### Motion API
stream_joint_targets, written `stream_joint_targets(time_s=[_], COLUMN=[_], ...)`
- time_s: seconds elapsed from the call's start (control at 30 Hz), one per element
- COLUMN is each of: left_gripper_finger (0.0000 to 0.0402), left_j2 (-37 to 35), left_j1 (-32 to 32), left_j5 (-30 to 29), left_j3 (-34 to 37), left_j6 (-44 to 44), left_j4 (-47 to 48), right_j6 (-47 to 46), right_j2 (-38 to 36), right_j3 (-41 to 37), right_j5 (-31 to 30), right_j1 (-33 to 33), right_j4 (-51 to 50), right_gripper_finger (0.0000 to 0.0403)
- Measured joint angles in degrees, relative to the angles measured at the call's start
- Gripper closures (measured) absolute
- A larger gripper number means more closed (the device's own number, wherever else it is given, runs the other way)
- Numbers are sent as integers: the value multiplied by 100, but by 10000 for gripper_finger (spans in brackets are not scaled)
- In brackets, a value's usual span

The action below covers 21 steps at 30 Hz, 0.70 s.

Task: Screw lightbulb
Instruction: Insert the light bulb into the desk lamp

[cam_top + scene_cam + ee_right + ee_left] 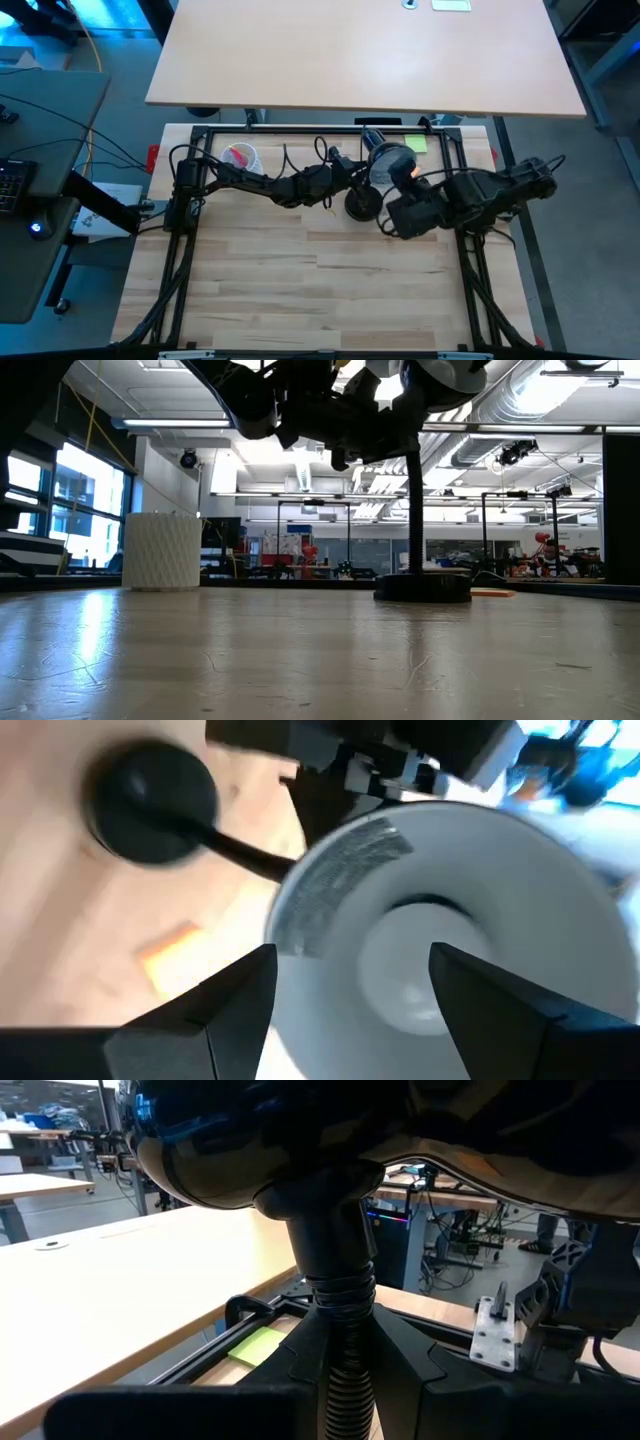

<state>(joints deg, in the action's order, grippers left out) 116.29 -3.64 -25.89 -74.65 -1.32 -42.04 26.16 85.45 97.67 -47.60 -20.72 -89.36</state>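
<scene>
My right gripper has its jaws spread wide and grasps nothing, and the lightbulb sits just past them at the lower centre of the right wrist view, deep in the white hollow of the lamp shade; I cannot tell whether either finger touches it. My left gripper is clenched on the ribbed lamp neck at the bottom centre of its own view. In the high view the lamp base stands at centre frame, with the white cup well apart at upper left on the table.
</scene>
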Motion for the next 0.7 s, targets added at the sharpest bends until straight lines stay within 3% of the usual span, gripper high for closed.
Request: stream_joint_targets(time_s=[0.3,0.53,0.7], left_gripper_finger=[358,358,358], left_j2=[0,0,0], left_j1=[-15,-15,0], left_j5=[-73,-60,11], left_j3=[0,0,0], left_j6=[-30,-11,9], left_j4=[6,6,-8], right_j6=[1194,2116,2191], right_j2=[48,46,48], right_j3=[-756,-901,-903], right_j5=[-1596,-1748,-1733], right_j1=[174,193,307], right_j4=[-12,716,1244], right_gripper_finger=[144,144,144])
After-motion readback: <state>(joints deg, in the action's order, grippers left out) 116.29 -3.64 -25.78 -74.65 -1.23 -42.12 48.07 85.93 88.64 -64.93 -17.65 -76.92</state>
